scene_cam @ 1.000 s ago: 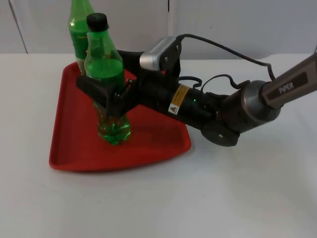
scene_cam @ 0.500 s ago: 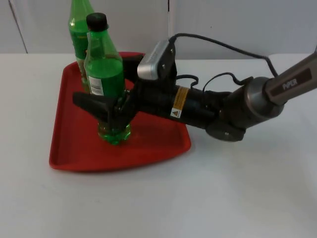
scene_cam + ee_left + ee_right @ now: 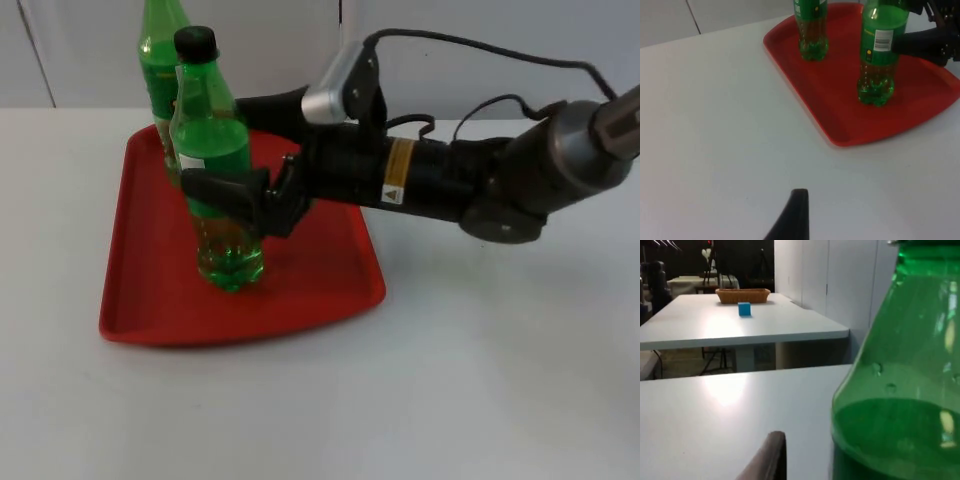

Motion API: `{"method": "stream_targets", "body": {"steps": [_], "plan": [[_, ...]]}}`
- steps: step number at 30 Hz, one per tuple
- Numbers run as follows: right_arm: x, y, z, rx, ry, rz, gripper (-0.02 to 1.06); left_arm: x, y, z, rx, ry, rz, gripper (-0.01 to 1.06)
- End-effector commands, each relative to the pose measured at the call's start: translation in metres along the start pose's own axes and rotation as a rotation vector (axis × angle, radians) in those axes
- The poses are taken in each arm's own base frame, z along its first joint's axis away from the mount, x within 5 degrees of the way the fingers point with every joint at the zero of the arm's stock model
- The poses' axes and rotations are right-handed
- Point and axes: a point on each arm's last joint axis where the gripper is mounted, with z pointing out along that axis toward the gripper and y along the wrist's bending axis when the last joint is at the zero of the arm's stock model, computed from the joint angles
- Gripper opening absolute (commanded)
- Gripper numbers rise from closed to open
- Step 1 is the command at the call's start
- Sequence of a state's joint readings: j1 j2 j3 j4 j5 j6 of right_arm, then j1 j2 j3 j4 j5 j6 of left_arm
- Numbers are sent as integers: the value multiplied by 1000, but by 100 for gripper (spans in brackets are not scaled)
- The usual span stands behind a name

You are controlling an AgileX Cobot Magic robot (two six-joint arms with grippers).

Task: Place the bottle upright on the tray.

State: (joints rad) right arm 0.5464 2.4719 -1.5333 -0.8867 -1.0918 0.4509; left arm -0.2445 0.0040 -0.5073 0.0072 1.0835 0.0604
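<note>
Bottle (image 3: 216,150) stands upright on red tray (image 3: 140,300), near its front; right gripper (image 3: 245,195) at its mid-body, fingers spread and released, one finger passing before it; second bottle (image 3: 160,50) behind; left gripper (image 3: 792,220) waits over table (image 3: 450,400), state indeterminable.

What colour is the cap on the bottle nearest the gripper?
Black. The cap on the nearer green bottle shows best in the top view.

White table top (image 3: 300,400) meets grey partition wall (image 3: 450,50); another white table (image 3: 730,320) beyond.
</note>
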Motion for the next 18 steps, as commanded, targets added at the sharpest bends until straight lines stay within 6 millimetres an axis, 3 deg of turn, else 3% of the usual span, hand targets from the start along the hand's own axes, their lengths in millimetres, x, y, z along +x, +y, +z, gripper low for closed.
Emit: {"method": "stream_targets", "body": {"steps": [1, 13, 18], "plan": [[-6, 0, -14, 16, 37, 10, 105, 1, 0, 1, -6, -3, -4, 88], [-23, 14, -52, 102, 269, 28, 105, 1, 0, 1, -6, -3, -4, 88], [-46, 28, -74, 160, 365, 96, 105, 1, 0, 1, -6, -3, -4, 88]]}}
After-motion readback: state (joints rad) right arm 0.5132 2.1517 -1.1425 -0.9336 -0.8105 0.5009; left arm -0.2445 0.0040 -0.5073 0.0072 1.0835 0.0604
